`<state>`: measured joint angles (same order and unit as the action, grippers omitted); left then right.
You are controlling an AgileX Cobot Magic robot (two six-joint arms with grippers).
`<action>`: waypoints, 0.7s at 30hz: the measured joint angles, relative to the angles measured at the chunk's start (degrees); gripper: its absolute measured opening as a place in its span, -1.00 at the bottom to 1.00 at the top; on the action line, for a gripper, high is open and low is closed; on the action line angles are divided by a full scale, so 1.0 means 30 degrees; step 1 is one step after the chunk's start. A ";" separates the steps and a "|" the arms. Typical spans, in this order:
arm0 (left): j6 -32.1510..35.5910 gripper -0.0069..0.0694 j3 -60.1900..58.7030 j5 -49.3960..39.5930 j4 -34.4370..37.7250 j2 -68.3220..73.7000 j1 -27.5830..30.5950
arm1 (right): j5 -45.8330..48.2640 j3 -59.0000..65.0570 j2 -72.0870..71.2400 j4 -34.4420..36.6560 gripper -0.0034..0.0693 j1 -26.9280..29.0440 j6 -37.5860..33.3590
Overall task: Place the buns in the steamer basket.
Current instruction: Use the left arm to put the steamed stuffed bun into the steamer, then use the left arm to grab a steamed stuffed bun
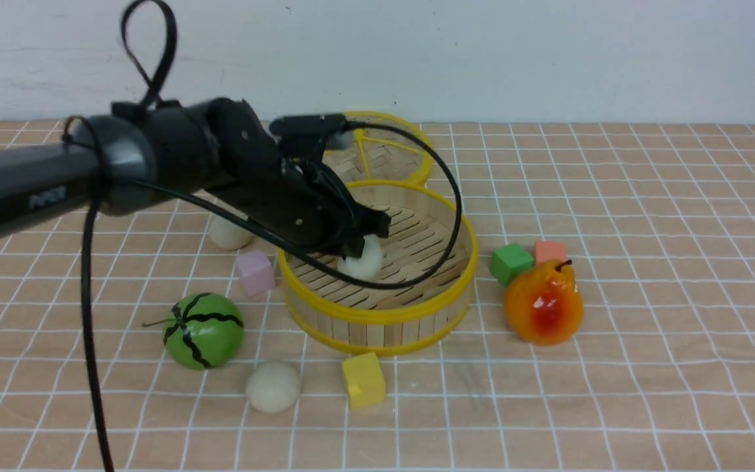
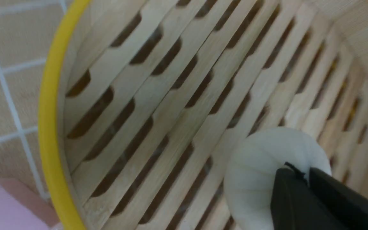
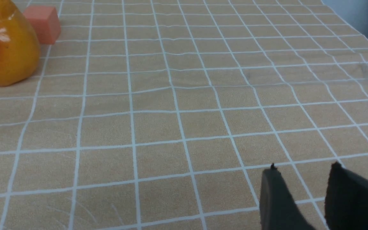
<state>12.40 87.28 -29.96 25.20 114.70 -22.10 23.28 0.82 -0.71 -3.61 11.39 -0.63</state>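
Observation:
The steamer basket [image 1: 377, 316] stands mid-table, a round bamboo tub with yellow rims. My left gripper [image 1: 364, 240] reaches down into it, shut on a cream-white bun [image 1: 362, 262] just above or on the slatted floor. In the left wrist view the black fingertips [image 2: 291, 179] pinch the top of that bun [image 2: 256, 166] inside the basket's yellow rim [image 2: 48, 127]. A second bun [image 1: 229, 233] lies left of the basket, partly behind the arm. A third bun [image 1: 273, 387] lies near the front. My right gripper [image 3: 303, 167] hangs open over bare tablecloth, outside the front view.
The woven lid [image 1: 410, 147] lies behind the basket. A green striped melon [image 1: 204, 330], pink cube [image 1: 255, 272] and yellow cube [image 1: 363, 380] sit left and in front. A green cube [image 1: 510, 262], orange cube [image 1: 550, 250] and pear [image 1: 543, 303] sit right.

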 joint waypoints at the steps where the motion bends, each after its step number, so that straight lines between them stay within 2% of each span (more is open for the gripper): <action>1: -0.0089 -0.76 0.0000 0.0016 0.0002 0.0257 0.0000 | 0.0000 0.0000 0.0000 0.0000 -0.24 0.0000 0.0000; 3: -0.0107 -0.73 0.0000 0.0016 0.0022 0.0301 0.0000 | 0.0000 0.0000 0.0000 0.0000 -0.24 0.0000 0.0000; 8: -0.0106 -0.32 0.0020 -0.0389 0.0022 -0.0005 0.0000 | 0.0000 0.0000 0.0000 0.0000 -0.24 0.0000 0.0000; 9: -0.0106 -0.30 0.0020 -0.0453 0.0022 -0.0079 0.0000 | 0.0000 0.0000 0.0000 0.0000 -0.24 0.0000 0.0000; 10: -0.0106 -0.10 0.0020 -0.1075 0.0000 -0.0510 0.0000 | 0.0000 0.0000 0.0000 0.0000 -0.24 0.0000 0.0000; 15: -0.0108 0.31 0.0020 -0.2552 -0.0397 -0.3320 0.0000 | 0.0000 0.0000 0.0000 0.0019 -0.24 0.0000 0.0000; 19: -0.0145 0.39 0.0020 -0.3984 -0.1210 -0.5719 0.0000 | 0.0000 0.0000 0.0000 0.0019 -0.24 0.0000 0.0000; 21: -0.0312 0.40 0.0020 -0.5913 -0.1964 -0.7889 0.0000 | 0.0000 0.0000 0.0000 0.0019 -0.24 0.0000 0.0000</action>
<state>11.47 87.34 -47.69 19.31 91.03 -22.10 23.28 0.82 -0.71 -3.56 11.39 -0.63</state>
